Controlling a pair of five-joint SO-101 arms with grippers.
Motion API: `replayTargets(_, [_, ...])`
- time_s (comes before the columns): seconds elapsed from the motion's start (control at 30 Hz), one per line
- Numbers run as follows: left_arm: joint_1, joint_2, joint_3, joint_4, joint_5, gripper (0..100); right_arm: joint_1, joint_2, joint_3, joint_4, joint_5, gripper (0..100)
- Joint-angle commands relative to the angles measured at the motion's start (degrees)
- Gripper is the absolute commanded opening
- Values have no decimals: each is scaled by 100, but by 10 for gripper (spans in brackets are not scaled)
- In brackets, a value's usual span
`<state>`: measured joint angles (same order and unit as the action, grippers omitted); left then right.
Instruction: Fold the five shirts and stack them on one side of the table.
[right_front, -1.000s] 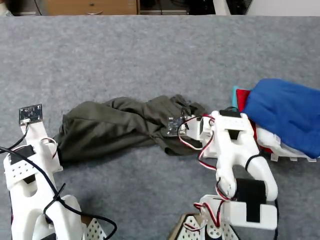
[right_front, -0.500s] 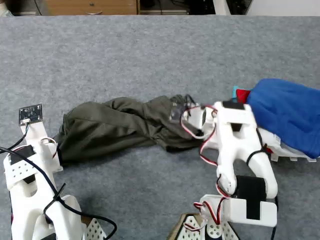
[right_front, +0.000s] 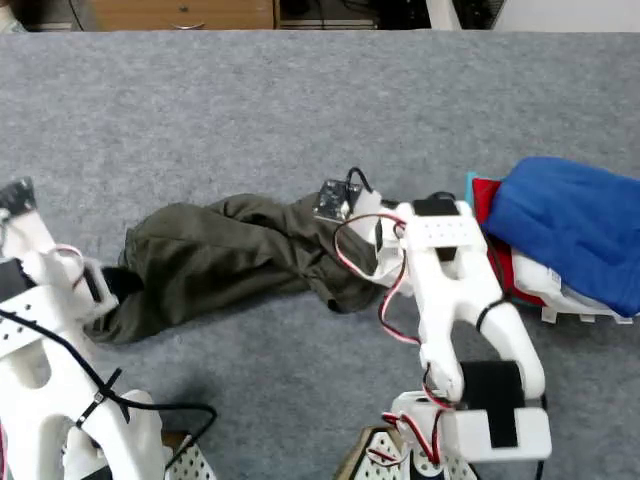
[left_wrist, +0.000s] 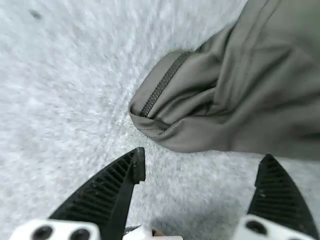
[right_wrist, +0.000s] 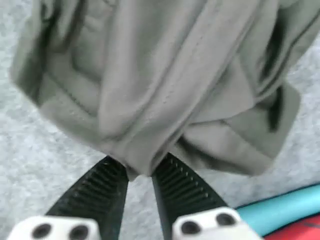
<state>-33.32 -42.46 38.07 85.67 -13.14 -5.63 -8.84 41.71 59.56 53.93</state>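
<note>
Across the middle of the grey desk (right_front: 300, 100), the olive shirt (right_front: 230, 255), crumpled in a long bunch and not yet folded. At the right side of the desk, a stack of finished shirts (right_front: 570, 230), blue one on top, with red, teal and white edges under it, near to the right end of the olive shirt.

On that right end, the right pincer (right_wrist: 138, 162), closed fully on a thin fold, cloth pinched between the two ribbed fingers (right_wrist: 100, 186) and spreading in pleats beyond them. At the other end, the left pincer (left_wrist: 203, 155), spread wide and holding nothing, raised well above the desk, just beside a rolled hem with a stitched band.

Judged as soft, light and limp cloth: no stiffness, so likely to sag, to drag on the felt-like desk and to keep its wrinkles unless pulled flat from two ends. Not fragile. Best to take hold at a hem, a seam or a corner, through one or two layers only. A grip on a thick bunch, probably lifting several layers together and hiding the true edge. For the left pincer, the rolled hem in front of it seemingly a good place to bite.
</note>
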Motion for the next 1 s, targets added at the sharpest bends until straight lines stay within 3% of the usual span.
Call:
replayTargets(0.0, [255,-4,-1248,246,492,356,453,-673,321,-62,-62,5])
replayTargets(0.23, [1758,1569,-2057,-141,1890,356,1420,-1903,734,-18,501,5])
replayTargets(0.4, [2391,3530,-3112,-404,2479,356,1473,-2475,1473,-176,668,5])
replayTargets(0.6, [2470,5534,-5116,431,2593,340,1297,-2642,2202,-1046,659,5])
replayTargets(0.97, [2251,7978,-8044,1512,3684,117,1288,-2633,2290,-1248,659,5])
